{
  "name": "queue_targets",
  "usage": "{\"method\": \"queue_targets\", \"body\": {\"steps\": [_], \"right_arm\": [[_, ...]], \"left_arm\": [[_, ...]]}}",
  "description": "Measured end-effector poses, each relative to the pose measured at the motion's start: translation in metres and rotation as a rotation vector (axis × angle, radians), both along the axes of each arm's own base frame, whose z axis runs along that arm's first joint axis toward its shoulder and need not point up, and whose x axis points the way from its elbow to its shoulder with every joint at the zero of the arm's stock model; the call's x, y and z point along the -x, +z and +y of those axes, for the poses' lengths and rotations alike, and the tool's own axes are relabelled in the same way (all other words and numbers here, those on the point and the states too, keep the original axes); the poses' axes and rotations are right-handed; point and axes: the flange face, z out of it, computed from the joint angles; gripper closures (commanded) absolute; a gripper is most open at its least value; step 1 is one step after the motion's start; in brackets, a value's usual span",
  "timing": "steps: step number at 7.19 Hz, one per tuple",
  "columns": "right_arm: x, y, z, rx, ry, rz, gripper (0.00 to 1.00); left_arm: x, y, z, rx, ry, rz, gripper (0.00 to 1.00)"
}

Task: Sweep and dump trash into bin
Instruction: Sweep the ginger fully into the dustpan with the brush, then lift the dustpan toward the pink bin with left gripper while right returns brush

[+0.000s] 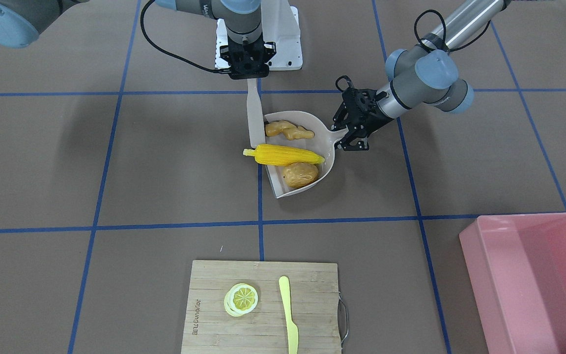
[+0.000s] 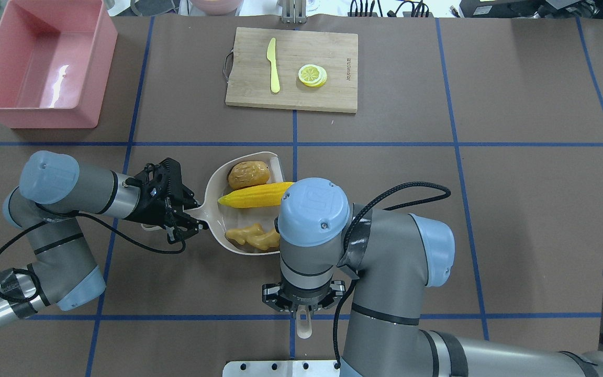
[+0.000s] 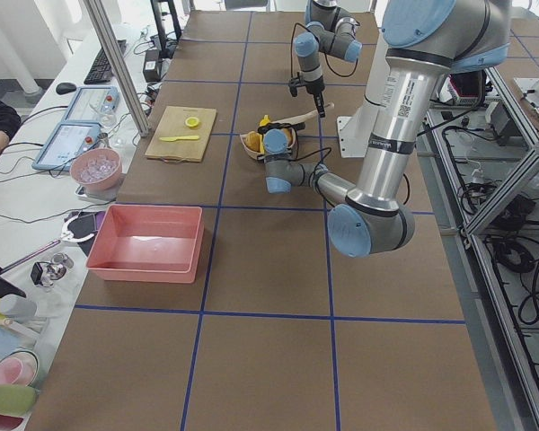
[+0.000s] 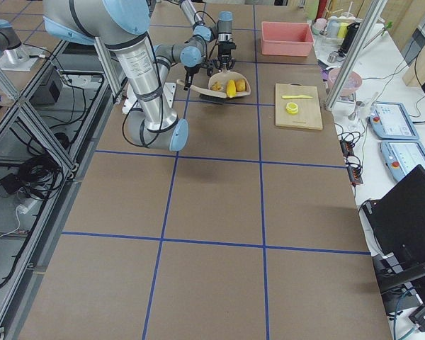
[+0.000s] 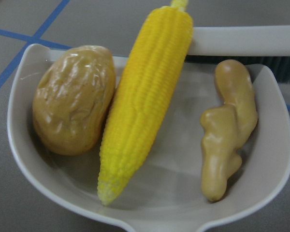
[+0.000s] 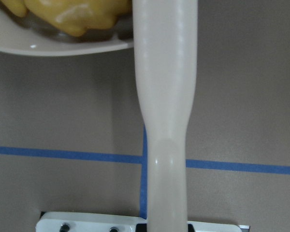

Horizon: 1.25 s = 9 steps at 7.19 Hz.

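Observation:
The trash lies in a beige dustpan (image 1: 329, 147) at mid-table: a yellow corn cob (image 1: 285, 155), a tan ginger root (image 1: 289, 130) and a brown potato-like lump (image 1: 300, 174). The cob's tip pokes past the pan's open edge. My left gripper (image 1: 344, 135) is shut on the dustpan's handle. My right gripper (image 1: 249, 76) is shut on a beige brush handle (image 1: 253, 115) that stands along the pan's open side. The left wrist view shows the cob (image 5: 145, 101) between the lump (image 5: 72, 99) and the ginger (image 5: 229, 128). The pink bin (image 2: 40, 63) stands empty at the far left corner.
A wooden cutting board (image 2: 333, 97) at the far middle carries a lemon slice (image 2: 312, 75) and a yellow knife (image 2: 273, 65). A white mounting plate (image 1: 290, 44) sits at the robot's base. Blue tape lines grid the brown table.

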Motion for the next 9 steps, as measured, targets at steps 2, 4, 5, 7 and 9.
{"method": "queue_targets", "body": {"steps": [2,4,5,7,9], "right_arm": [[-0.035,0.009,-0.023,0.028,0.021,0.006,1.00],[-0.078,0.039,-0.036,0.031,0.051,0.033,1.00],[-0.102,0.058,-0.044,0.033,0.074,0.047,1.00],[-0.149,0.098,-0.064,0.002,0.089,0.072,1.00],[-0.208,0.157,-0.080,-0.060,0.061,0.105,1.00]], "left_arm": [[0.006,-0.014,0.002,-0.017,-0.001,0.024,1.00],[0.018,-0.028,0.006,-0.038,-0.007,0.052,1.00],[0.028,-0.031,0.008,-0.043,-0.015,0.060,1.00],[0.064,-0.031,-0.006,-0.051,-0.069,0.067,1.00],[0.107,-0.037,-0.040,-0.061,-0.160,0.075,1.00]]}}
